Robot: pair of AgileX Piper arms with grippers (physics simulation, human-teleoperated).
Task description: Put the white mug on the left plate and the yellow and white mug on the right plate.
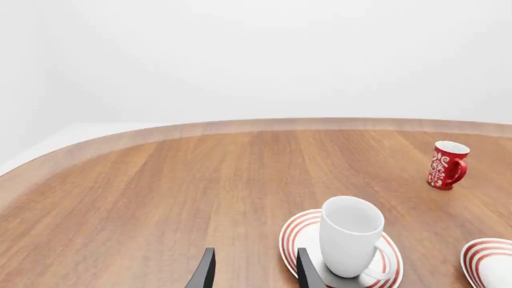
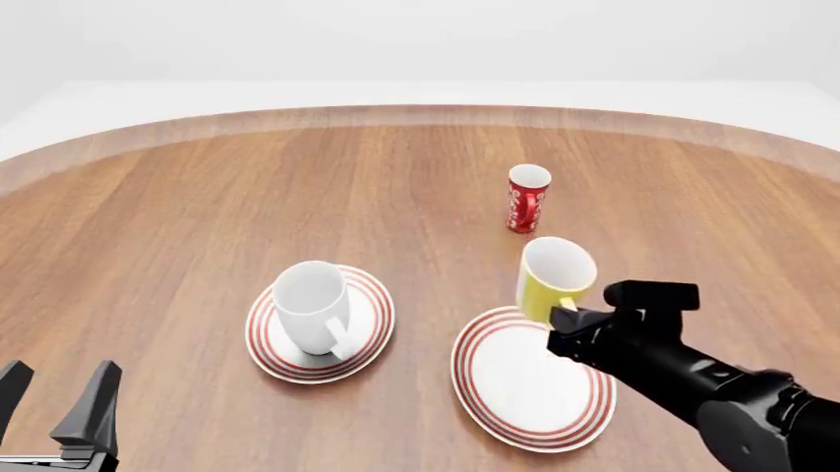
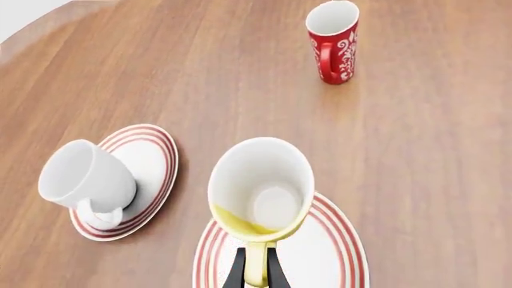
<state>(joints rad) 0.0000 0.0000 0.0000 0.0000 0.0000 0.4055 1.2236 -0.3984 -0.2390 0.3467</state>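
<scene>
the white mug (image 2: 313, 305) stands upright on the left plate (image 2: 369, 339), which lies near the near edge of the tabletop (image 2: 197, 216), left of its middle. the left gripper (image 2: 53, 408) hangs over the near left corner with its fingers spread and nothing between them, well apart from that plate.

the right gripper (image 2: 568, 317) pinches the yellow handle of the yellow and white mug (image 2: 554, 273), fingers closed on either side of it (the right wrist view shows this plainly). the mug is upright, at the far rim of the right plate (image 2: 518, 393); whether it touches the plate or hangs just above it i cannot tell. that plate lies just right of the left plate, apart from it.

a red patterned mug (image 2: 528, 198) stands upright farther in, toward the far edge.
</scene>
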